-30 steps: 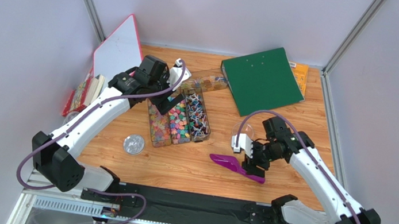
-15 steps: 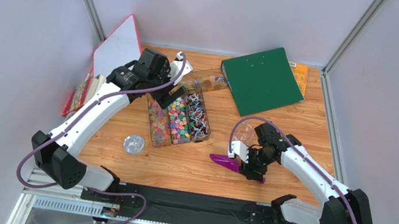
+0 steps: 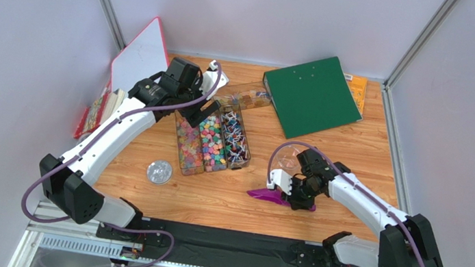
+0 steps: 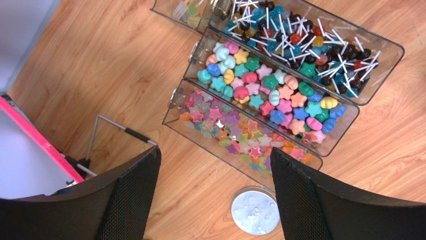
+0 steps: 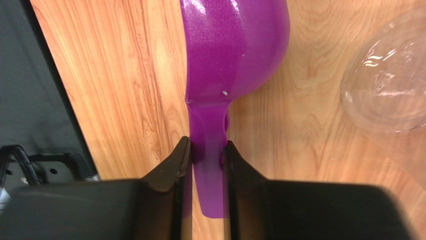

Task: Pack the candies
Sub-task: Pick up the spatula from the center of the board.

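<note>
The candies (image 4: 240, 135) (image 3: 192, 145) are small bright stars and shells filling two clear trays. A third tray beside them holds lollipops (image 4: 300, 40). My left gripper (image 4: 215, 155) (image 3: 200, 111) hovers open above the far end of the trays, with nothing between its fingers. A purple scoop (image 5: 235, 45) (image 3: 267, 194) lies flat on the wood with its bowl empty. My right gripper (image 5: 207, 150) (image 3: 298, 195) is shut on the scoop's handle, one finger on each side. A clear round cup (image 5: 390, 95) (image 3: 289, 155) stands just beyond the scoop.
A round silver lid (image 4: 255, 211) (image 3: 159, 171) lies near the trays' front end. A green binder (image 3: 311, 95) lies at the back right, partly over an orange packet (image 3: 358, 86). A whiteboard (image 3: 141, 59) and books (image 3: 101, 112) lean at the left wall.
My right gripper came down and left onto the scoop's handle and closed on it. The left gripper drifted slightly toward the back over the trays, still open.
</note>
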Available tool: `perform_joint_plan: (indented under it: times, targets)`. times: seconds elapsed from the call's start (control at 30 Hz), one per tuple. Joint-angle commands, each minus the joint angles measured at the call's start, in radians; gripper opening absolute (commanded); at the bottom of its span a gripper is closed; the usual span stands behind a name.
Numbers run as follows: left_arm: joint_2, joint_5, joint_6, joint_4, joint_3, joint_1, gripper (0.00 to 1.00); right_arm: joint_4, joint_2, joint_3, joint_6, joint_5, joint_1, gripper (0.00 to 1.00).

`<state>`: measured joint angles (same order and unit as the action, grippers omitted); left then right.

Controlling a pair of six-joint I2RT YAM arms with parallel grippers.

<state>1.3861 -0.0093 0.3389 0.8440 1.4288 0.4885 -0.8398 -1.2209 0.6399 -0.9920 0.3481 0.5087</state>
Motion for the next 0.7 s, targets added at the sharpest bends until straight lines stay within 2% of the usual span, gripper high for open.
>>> perform_joint_plan:
  times: [0.0,0.13,0.17,0.2,0.27,0.3,0.37,0.43,0.5,0.57,0.63,0.67]
  targets:
    - [-0.012,0.0,-0.047,-0.025,0.004,0.001,0.86,-0.065,0.037,0.052,-0.019,-0.023,0.005,0.0]
    - [-0.035,0.145,-0.109,-0.008,0.002,0.001,0.86,-0.313,0.078,0.304,-0.04,0.078,-0.036,0.0]
    - [-0.042,0.179,-0.124,-0.023,0.001,0.001,0.86,-0.356,0.06,0.385,-0.043,0.107,-0.044,0.0]
    - [-0.051,0.221,-0.138,-0.031,0.008,0.001,0.85,-0.402,0.04,0.535,-0.046,0.141,-0.05,0.0]
    - [-0.048,0.333,-0.147,-0.055,0.037,-0.001,0.86,-0.582,-0.076,0.706,-0.06,0.25,-0.055,0.0]
    - [-0.039,0.366,-0.159,-0.065,0.079,-0.004,0.88,-0.649,-0.128,0.856,-0.068,0.291,-0.058,0.0]
    - [-0.016,0.495,-0.153,-0.069,0.139,-0.013,0.87,-0.827,-0.214,0.969,-0.047,0.415,-0.065,0.0]
    - [0.013,0.561,-0.196,-0.078,0.222,-0.033,0.78,-0.831,-0.293,1.041,0.018,0.49,-0.082,0.0]
    - [0.04,0.642,-0.245,-0.1,0.292,-0.074,0.57,-0.829,-0.302,1.044,-0.022,0.526,-0.087,0.0]
    - [0.079,0.794,-0.255,-0.051,0.344,-0.106,0.45,-0.829,-0.322,1.049,-0.028,0.519,-0.088,0.0]
    - [0.079,0.908,-0.268,-0.057,0.349,-0.145,0.5,-0.829,-0.333,1.032,-0.027,0.503,-0.104,0.0]
    - [0.07,0.91,-0.274,-0.056,0.346,-0.151,0.54,-0.829,-0.33,1.023,-0.04,0.506,-0.113,0.0]
